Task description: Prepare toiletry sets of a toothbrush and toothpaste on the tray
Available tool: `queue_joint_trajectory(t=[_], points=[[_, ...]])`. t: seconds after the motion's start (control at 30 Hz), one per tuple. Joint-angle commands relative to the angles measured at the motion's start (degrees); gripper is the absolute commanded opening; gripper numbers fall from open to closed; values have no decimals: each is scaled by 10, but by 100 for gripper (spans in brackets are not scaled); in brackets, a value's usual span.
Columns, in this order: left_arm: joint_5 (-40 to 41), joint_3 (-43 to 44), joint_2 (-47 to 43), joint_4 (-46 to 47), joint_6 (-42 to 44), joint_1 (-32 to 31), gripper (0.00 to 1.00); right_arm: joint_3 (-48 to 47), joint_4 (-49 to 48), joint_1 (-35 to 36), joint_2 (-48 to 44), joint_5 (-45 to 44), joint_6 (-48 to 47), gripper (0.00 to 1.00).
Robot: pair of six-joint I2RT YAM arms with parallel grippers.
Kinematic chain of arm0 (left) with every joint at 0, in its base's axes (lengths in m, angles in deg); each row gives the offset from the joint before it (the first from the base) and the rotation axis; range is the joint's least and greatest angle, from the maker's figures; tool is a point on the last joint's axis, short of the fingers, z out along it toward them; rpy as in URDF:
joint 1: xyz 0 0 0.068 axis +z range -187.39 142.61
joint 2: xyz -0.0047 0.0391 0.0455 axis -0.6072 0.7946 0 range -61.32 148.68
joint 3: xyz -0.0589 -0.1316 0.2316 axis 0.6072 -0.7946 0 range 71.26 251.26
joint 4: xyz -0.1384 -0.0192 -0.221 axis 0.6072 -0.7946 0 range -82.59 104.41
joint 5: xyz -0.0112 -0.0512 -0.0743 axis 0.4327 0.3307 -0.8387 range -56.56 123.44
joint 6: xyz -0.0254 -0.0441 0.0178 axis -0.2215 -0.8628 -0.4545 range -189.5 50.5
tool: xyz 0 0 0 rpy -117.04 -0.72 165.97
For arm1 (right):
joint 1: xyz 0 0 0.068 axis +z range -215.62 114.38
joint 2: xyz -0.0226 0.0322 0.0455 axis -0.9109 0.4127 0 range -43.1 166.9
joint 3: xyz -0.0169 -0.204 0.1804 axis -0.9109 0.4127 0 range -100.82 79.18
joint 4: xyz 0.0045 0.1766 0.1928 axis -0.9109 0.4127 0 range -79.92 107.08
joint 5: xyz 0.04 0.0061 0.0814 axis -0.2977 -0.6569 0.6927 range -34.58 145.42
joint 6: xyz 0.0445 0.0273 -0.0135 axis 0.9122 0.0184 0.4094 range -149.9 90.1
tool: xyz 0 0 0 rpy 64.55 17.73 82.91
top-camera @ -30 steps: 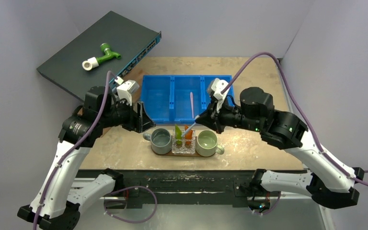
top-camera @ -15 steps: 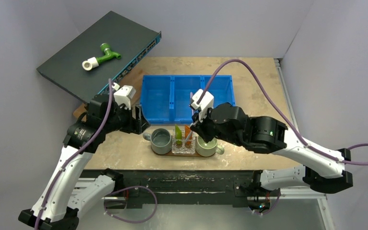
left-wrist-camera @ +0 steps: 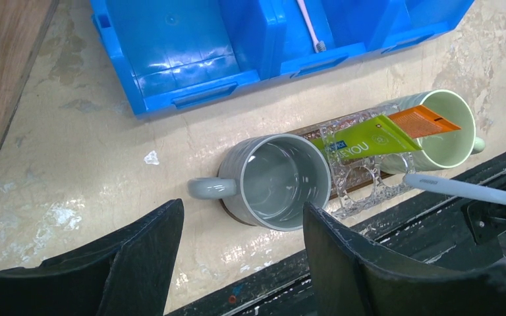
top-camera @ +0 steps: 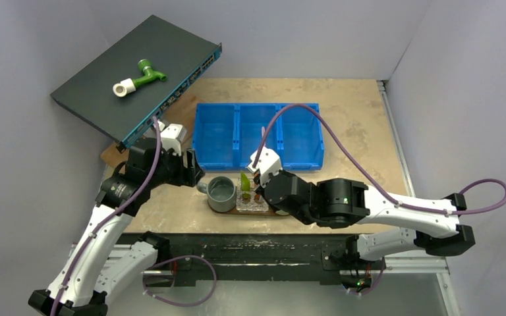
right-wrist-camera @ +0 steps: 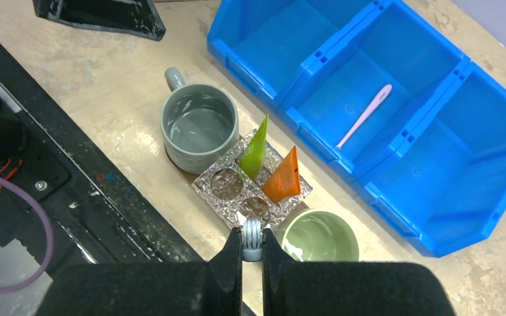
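The pale toothbrush [left-wrist-camera: 458, 190] was nearest to me, pinched end-on between the clenched fingers of the right gripper [right-wrist-camera: 252, 241]. Its free end reached toward the near holes of the glass holder [right-wrist-camera: 225, 184], and I judged it was aimed that way so it could drop into one of the empty holes. The holder sat on the dark tray [left-wrist-camera: 232, 213] between a grey mug [right-wrist-camera: 183, 153] and a green mug [right-wrist-camera: 291, 232]. In its far holes the lime-green tube [right-wrist-camera: 255, 150] and the orange tube [right-wrist-camera: 284, 176] stood leaning, likely so each brush would get a partner. Off to the left, the left gripper [left-wrist-camera: 242, 209] hung on the handle side of the grey mug, apart from it, fingers spread with nothing between them; I guessed it was waiting out of the way. Beyond the tray, the pink toothbrush [right-wrist-camera: 366, 115] lay in the middle compartment of the blue bin [right-wrist-camera: 321, 64], not yet fetched, so one set looked close and the other half done.
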State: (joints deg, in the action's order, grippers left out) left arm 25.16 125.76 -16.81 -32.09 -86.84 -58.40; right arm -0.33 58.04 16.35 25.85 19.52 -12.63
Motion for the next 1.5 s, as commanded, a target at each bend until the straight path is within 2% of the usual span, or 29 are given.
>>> queue_joint_trajectory(t=[0.0,0.5,1.0,1.23,1.47], points=[[12,-3,-7,33,8,1,66,26,-49,9,-7,-42,29,0],[5,-4,-6,37,8,1,66,136,-155,16,-53,-70,45,0],[2,-4,-4,38,9,1,65,301,-332,23,-116,-135,52,0],[1,-3,-3,38,10,1,65,356,-386,50,-128,-189,64,0],[0,-3,-1,38,10,1,65,381,-395,79,-112,-259,92,0]])
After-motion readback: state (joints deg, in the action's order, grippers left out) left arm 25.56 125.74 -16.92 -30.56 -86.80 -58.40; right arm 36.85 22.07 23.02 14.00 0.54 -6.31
